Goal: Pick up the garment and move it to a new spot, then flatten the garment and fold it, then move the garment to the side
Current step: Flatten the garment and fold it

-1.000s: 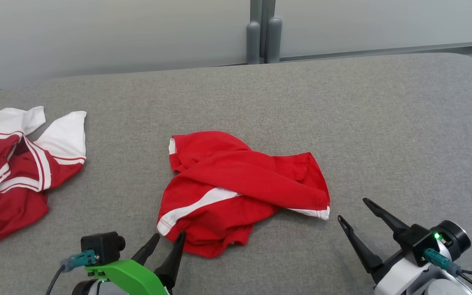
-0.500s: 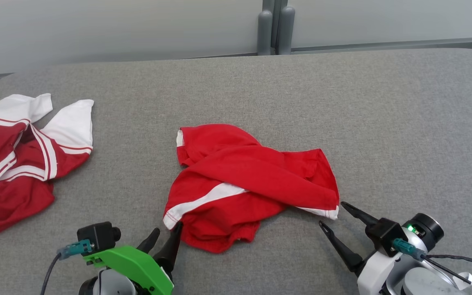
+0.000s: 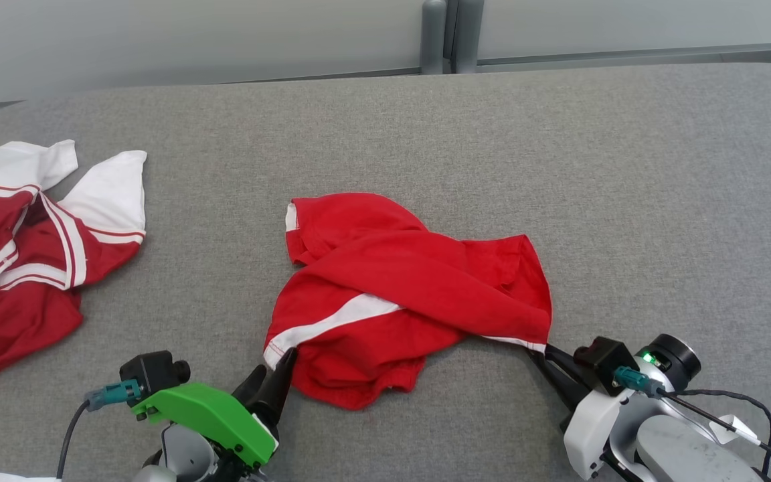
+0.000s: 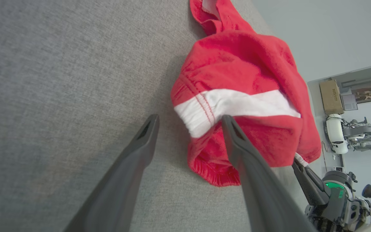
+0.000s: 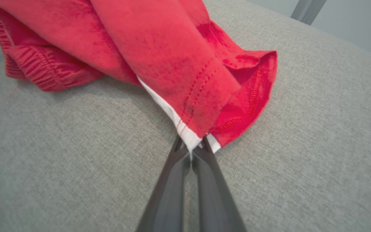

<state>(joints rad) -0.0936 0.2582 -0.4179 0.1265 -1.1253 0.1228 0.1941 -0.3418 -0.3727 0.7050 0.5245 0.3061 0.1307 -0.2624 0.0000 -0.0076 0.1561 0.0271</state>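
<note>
Right fingers [image 5: 172, 190] clamped on red garment [image 3: 412, 294] corner, left fingers [image 4: 130, 170] apart at hem, another garment [image 3: 17, 281] (red-white) far left

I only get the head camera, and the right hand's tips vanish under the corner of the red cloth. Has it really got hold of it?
Observer: Yes. The right wrist view shows the right hand pinched shut on the white-edged corner of the red garment.
Operator: What about the left hand? From here its fingers look nearly together.
Observer: In the left wrist view the left hand is wide open and grips nothing. The end of the white stripe shows between its fingers.
Operator: Is anything beyond the table?
Observer: The left wrist view catches a cardboard box in the room past the table.
</note>
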